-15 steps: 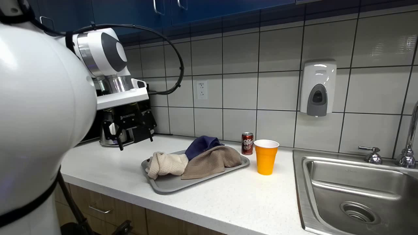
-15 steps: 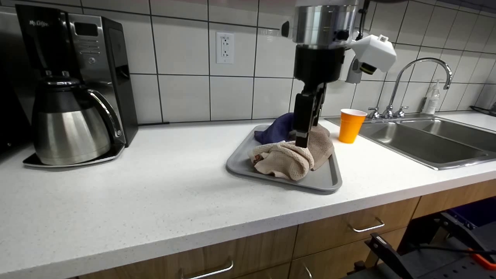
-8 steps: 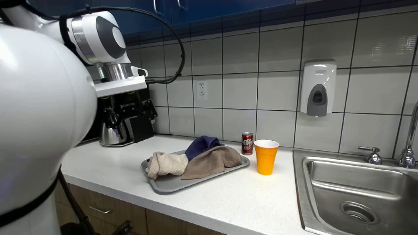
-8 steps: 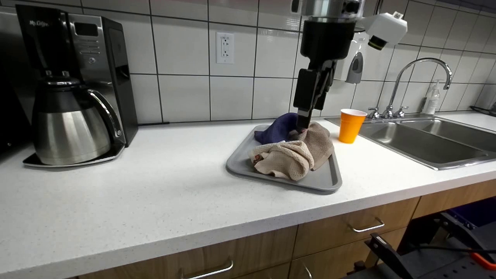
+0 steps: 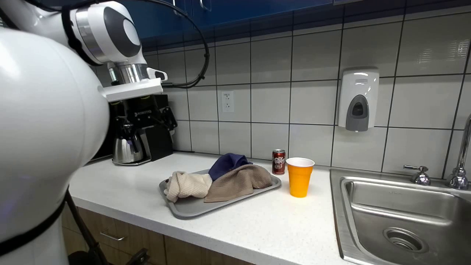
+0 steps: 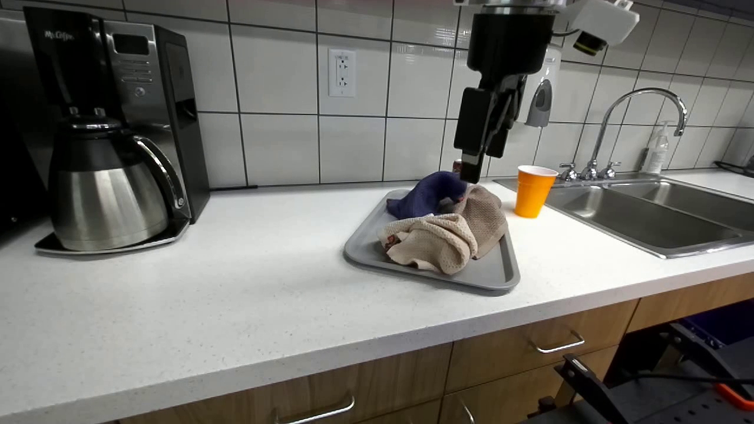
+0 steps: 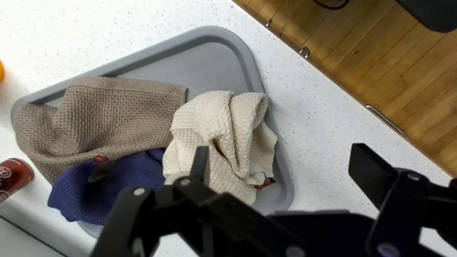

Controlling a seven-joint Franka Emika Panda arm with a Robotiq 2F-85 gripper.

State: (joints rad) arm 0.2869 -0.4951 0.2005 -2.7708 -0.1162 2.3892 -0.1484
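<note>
We list: gray tray [image 7: 185,64], on table [image 7: 314,135] | cream cloth [image 7: 228,132], brown cloth [image 7: 110,117], navy cloth [image 7: 125,175], on tray | tool [image 7: 280,159], jaws apart

Grey tray [image 7: 217,61]: cream waffle-weave cloth [image 7: 218,125] by a short edge, brown waffle-weave cloth [image 7: 114,116] along a long edge, navy cloth [image 7: 132,173] opposite. Grey-speckled white countertop [image 7: 310,121]; orange cup [image 5: 300,180], white inside; dark-red Dr Pepper can [image 5: 278,162].

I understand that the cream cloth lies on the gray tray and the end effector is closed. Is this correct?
The end effector is open, not closed: the wrist view shows its fingers apart. The cream cloth does lie on the gray tray.
</note>
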